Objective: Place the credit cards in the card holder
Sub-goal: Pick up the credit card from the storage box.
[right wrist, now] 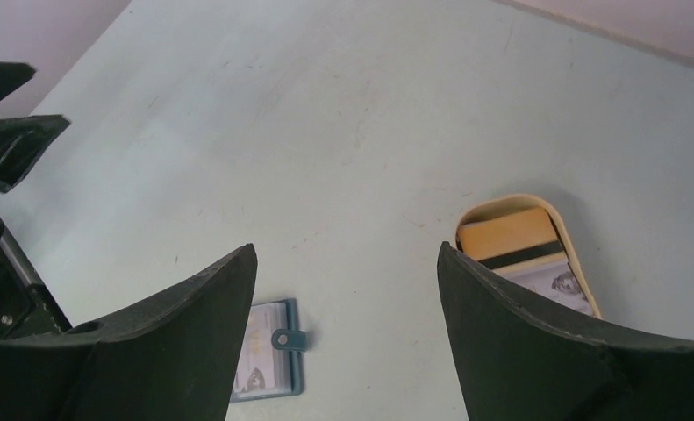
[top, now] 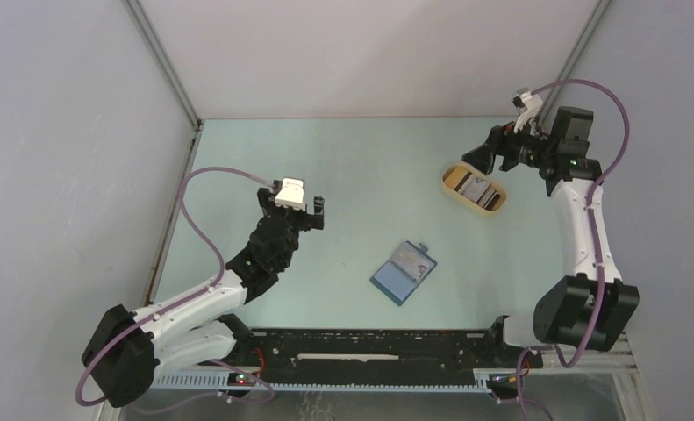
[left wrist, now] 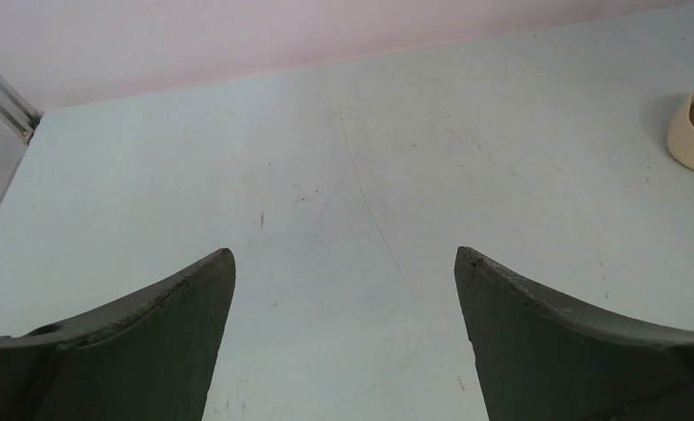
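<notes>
Mid-table, card holder open, long axis near-left to far-right; left claw, right claw wide.

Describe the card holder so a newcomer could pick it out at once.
Start with the pale green table, then look at its near half, slightly right of centre. The card holder lies flat there, nearer than the tan oval tray that holds cards. It is the only blue, rectangular thing, with a small snap tab.

No words or numbers can be read anywhere. The credit cards and the card holder show marks, but they are too small to read.
</notes>
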Robot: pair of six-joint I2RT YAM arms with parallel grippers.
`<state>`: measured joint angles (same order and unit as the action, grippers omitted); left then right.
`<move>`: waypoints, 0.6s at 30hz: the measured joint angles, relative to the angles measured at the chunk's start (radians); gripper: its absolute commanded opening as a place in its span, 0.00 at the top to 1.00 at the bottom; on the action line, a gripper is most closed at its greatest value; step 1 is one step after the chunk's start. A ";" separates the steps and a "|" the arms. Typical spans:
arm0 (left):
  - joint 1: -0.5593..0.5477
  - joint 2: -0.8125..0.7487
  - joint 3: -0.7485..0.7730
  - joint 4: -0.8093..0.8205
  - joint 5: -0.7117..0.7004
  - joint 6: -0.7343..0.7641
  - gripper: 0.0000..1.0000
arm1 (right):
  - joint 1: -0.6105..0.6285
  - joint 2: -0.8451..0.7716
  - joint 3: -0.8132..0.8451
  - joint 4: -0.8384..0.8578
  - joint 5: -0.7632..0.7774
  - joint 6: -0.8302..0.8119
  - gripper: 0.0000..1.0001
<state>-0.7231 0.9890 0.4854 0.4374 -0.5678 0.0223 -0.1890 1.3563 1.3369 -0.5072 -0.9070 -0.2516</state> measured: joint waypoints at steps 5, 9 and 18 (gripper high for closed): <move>0.000 0.012 0.023 -0.006 -0.021 0.002 0.00 | -0.035 0.117 0.002 0.060 0.067 0.138 0.18; 0.001 0.026 0.051 -0.014 -0.033 0.002 0.00 | -0.056 0.209 0.002 0.080 0.147 0.248 0.22; 0.001 0.030 0.059 -0.025 -0.039 0.002 0.00 | -0.084 0.318 -0.028 0.140 0.272 0.471 0.28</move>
<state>-0.7219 1.0187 0.5446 0.4126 -0.6064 0.0238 -0.2733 1.6741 1.3090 -0.3676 -0.6353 0.2192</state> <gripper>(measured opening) 0.996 0.732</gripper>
